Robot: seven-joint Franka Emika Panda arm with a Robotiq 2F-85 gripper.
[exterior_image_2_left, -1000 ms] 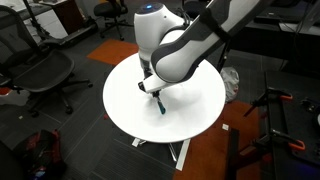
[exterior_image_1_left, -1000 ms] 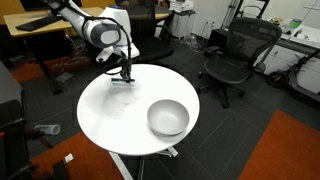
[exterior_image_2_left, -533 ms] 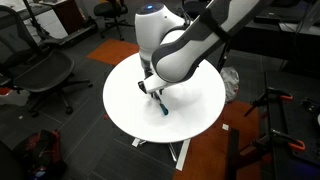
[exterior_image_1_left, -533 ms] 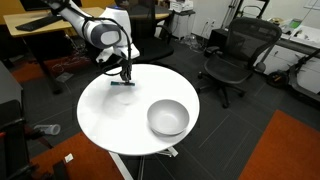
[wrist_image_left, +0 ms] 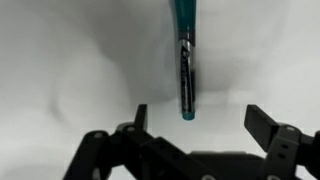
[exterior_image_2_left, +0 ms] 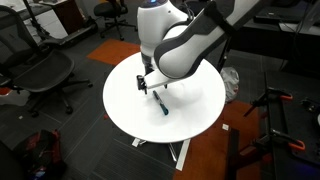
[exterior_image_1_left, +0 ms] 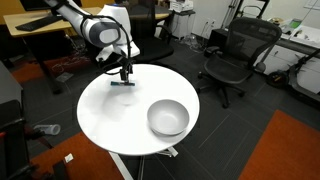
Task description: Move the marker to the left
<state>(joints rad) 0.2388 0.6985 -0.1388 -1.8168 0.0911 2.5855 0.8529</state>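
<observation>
Plainly, the marker (wrist_image_left: 185,70) lies flat on the white bench (wrist_image_left: 60,60). In the wrist view it runs straight away from me, teal at the far end and dark along the near stretch, and its near tip ends about level with my fingertips. It sits inside the gap of my tool (wrist_image_left: 200,118), closer to one finger (wrist_image_left: 140,115) than to the other (wrist_image_left: 262,122), and touches neither. The tool is spread wide and has hold of nothing. In an exterior view the marker (exterior_image_2_left: 160,101) shows as a short teal stick on the round bench (exterior_image_2_left: 195,105), one end just under the tool (exterior_image_2_left: 150,84) and the rest pointing out toward the bench's near edge. From the opposite side the marker (exterior_image_1_left: 122,84) is only a small dark streak directly under the tool (exterior_image_1_left: 124,74), near the far rim of the bench (exterior_image_1_left: 110,115). The fingertips hang a few centimetres above the surface. The grey bowl (exterior_image_1_left: 168,117) stands upright well apart from the marker, toward the near side of the bench. A black office chair (exterior_image_1_left: 232,55) stands on the floor beyond the bench.
</observation>
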